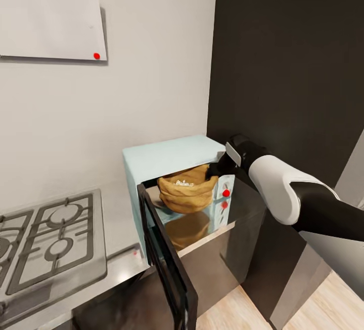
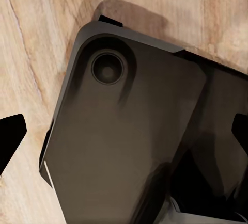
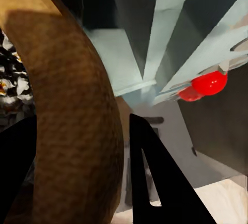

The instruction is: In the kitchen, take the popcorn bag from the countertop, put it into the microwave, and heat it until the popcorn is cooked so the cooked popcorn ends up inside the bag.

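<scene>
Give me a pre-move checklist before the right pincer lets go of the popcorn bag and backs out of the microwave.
1. Microwave door swung open: ok.
2. Popcorn bag inside the cavity: cannot tell how deep; it sits at the opening, tilted.
3. Right pincer on the bag: ok; in the right wrist view its fingers straddle the thick rim.
4. Popcorn inside the bag: ok, white bits show at its mouth.
5. Retreat path past the red knobs: cannot tell; the pincer is close to the panel.
6. Left pincer out of the way: ok, it points at the robot's dark base and wood floor.
</scene>
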